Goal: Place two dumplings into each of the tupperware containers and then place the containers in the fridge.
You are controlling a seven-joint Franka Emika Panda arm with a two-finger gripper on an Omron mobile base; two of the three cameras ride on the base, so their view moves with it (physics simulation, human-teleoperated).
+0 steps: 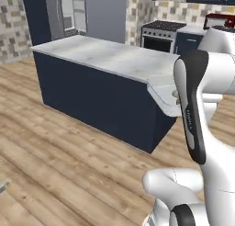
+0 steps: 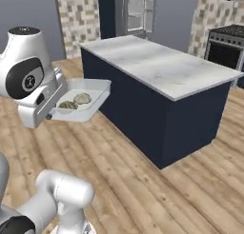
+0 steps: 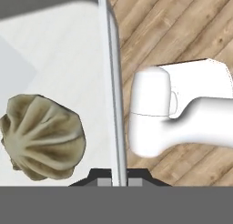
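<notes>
A shallow translucent tupperware container hangs in the air above the wood floor, left of the island. Two beige dumplings lie inside it. My gripper is shut on the container's near wall. In the hand view the fingertips clamp the thin wall from both sides, and one pleated dumpling rests on the pale floor of the box to its left. In the left base view the container peeks out from behind my arm. The fridge stands at the back beyond the island, its pale shelves showing.
A dark blue island with a marble top stands between me and the fridge. A stove is against the right-hand wall. Open wood floor runs along the island's near side.
</notes>
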